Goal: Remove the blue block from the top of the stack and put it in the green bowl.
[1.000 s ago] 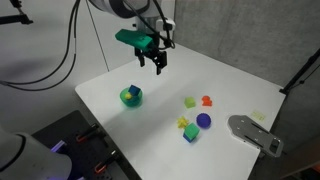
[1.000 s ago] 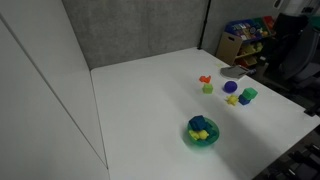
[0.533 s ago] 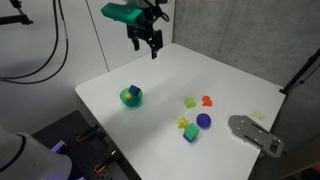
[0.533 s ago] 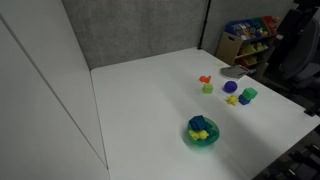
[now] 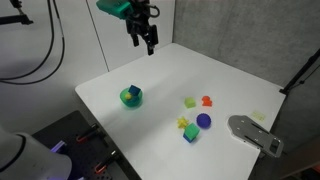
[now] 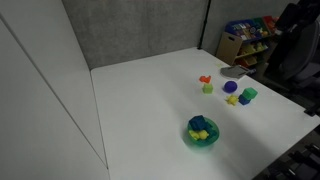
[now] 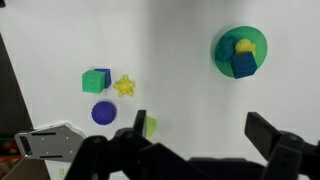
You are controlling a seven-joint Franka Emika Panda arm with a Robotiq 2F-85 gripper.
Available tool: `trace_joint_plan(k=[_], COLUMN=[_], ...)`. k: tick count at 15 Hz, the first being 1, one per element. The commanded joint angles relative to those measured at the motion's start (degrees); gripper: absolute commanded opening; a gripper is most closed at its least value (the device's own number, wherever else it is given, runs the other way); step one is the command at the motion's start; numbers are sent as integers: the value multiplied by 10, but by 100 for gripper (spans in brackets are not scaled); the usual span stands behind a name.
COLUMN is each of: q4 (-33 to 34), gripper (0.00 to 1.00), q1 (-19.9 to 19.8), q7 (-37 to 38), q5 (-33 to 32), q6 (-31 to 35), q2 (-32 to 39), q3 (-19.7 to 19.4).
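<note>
The robot's gripper (image 5: pixel 147 46) hangs high above the far edge of the white table (image 5: pixel 160 75), its fingers (image 7: pixel 137 124) spread wide in the wrist view with nothing between them. The blue block (image 7: pixel 243 66) lies well apart from the gripper, inside the green bowl (image 7: pixel 222 45). It rests against a yellow piece (image 7: pixel 243 45) that shares the bowl. In the wrist view the bowl sits toward the upper right, up and to the right of the open jaws. In an exterior view the bowl (image 5: pixel 123 97) stands on the table's near-left part, well below the raised gripper and a little left of it.

Across the table from the bowl lies a loose cluster of toys. The stack (image 7: pixel 96 80) shows a green cube on top of a blue cube, and a yellow star (image 7: pixel 125 86) sits just beside it. A purple-blue round piece (image 7: pixel 103 113) is near them, and a yellow-green block (image 7: pixel 149 126) appears close by the left finger in the wrist view. In an exterior view an orange piece (image 5: pixel 207 101) lies just beside the yellow-green block. A grey object (image 5: pixel 255 135) rests at the table's right edge, near the cluster
</note>
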Motion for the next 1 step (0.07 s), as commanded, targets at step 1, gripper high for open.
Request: trace_joint_plan(k=[1], q4=[1], gripper=[100], q1=[1], q7=[0], q5=[0], q6=[-2], q2=[1], q3=[-1])
